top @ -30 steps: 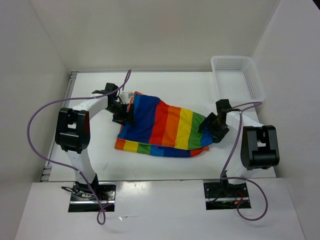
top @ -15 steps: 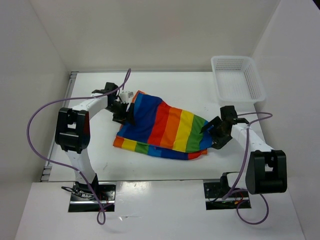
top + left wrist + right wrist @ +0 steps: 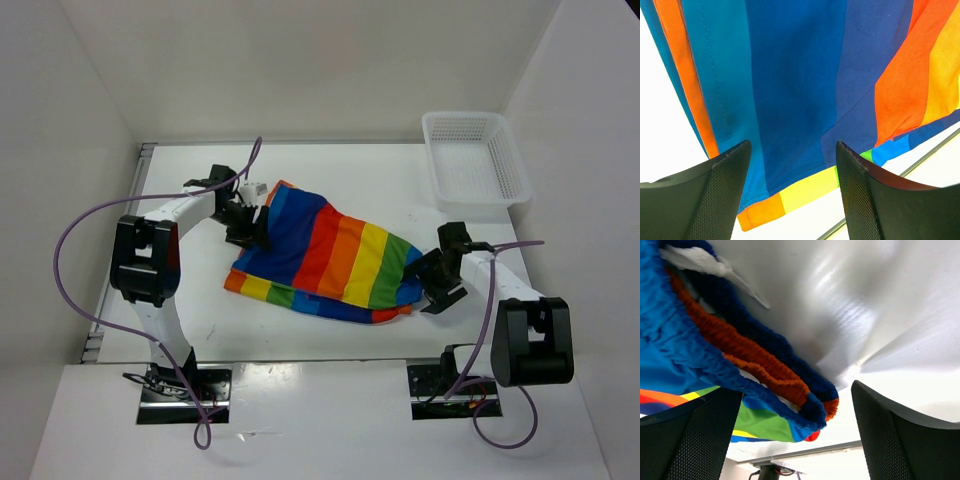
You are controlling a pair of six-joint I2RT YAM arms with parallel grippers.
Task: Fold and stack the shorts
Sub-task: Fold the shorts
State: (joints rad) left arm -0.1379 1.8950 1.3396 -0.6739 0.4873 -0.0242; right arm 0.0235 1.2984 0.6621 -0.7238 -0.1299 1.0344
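The rainbow-striped shorts point(image 3: 330, 252) lie folded and slanted across the middle of the white table point(image 3: 350, 180). My left gripper point(image 3: 248, 228) is open over their blue left end. In the left wrist view it point(image 3: 792, 146) hovers above the blue fabric point(image 3: 805, 75), with an orange and yellow hem below. My right gripper point(image 3: 437, 283) is open at the right end. In the right wrist view its point(image 3: 796, 390) jaws straddle the gathered blue and orange waistband point(image 3: 760, 360) without closing on it.
A white plastic mesh basket point(image 3: 475, 160) stands at the back right corner. White walls enclose the table on the left, back and right. The table's near edge runs just below the shorts.
My right gripper has moved toward the near edge, and its arm has swung outward. The shorts' right end has shifted nearer with it. The left arm has not moved.
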